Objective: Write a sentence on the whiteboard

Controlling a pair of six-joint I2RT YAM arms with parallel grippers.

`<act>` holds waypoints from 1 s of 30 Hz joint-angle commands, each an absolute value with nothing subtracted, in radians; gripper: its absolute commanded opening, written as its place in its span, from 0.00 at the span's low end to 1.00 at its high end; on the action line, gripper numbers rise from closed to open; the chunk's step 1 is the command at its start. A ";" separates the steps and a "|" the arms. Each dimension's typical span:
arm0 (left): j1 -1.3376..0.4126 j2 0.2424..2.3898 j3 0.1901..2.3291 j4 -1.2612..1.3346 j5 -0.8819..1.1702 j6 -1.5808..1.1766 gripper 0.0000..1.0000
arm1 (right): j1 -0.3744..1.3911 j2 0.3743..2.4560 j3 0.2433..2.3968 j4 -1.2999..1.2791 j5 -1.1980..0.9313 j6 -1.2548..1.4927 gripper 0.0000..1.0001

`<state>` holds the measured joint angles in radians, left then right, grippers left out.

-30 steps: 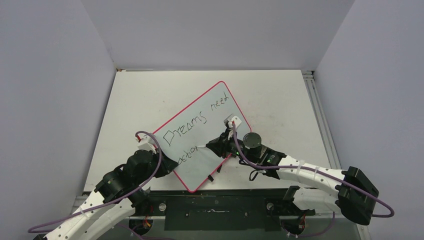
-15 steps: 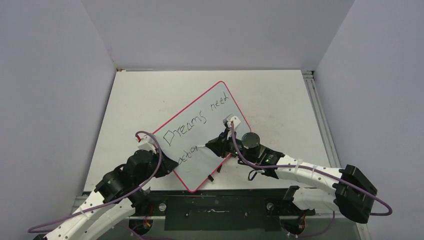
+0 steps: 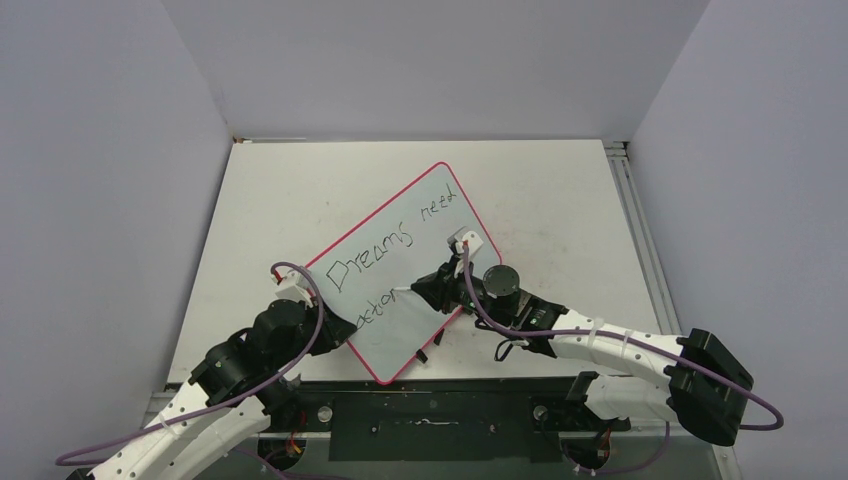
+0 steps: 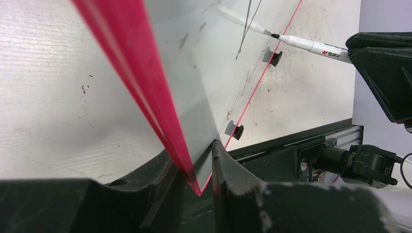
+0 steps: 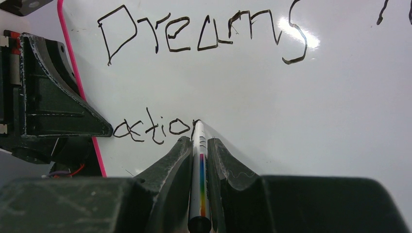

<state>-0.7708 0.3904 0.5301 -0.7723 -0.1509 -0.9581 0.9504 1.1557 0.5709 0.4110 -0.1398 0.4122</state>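
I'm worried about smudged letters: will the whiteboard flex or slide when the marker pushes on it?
Probably stiff: the whiteboard shows a straight rim. Likely to slide on its small feet; the left gripper clamping its corner should steady it.

Top camera high behind the near edge, looking down on the scuffed white tabletop (image 3: pixel 560 190), left wrist camera low, edge-on to the flat pink-rimmed white board (image 4: pixel 204 73), right wrist close over its face, board in all three.

Glossy, smooth whiteboard (image 5: pixel 291 97) reflects glare; the tabletop (image 4: pixel 58 97) is scuffed and matt.
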 commanded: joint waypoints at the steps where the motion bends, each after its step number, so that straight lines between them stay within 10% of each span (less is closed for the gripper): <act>1: -0.766 0.404 0.552 -0.770 -0.175 -0.959 0.15 | 0.942 1.147 0.558 0.440 -0.082 0.412 0.05; 30: -0.766 0.402 0.552 -0.772 -0.179 -0.959 0.13 | 0.958 1.108 0.491 0.366 -0.062 0.428 0.05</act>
<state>-0.7708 0.3904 0.5301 -0.7719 -0.1513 -0.9585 0.9504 1.1183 0.5152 0.4103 -0.0937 0.4324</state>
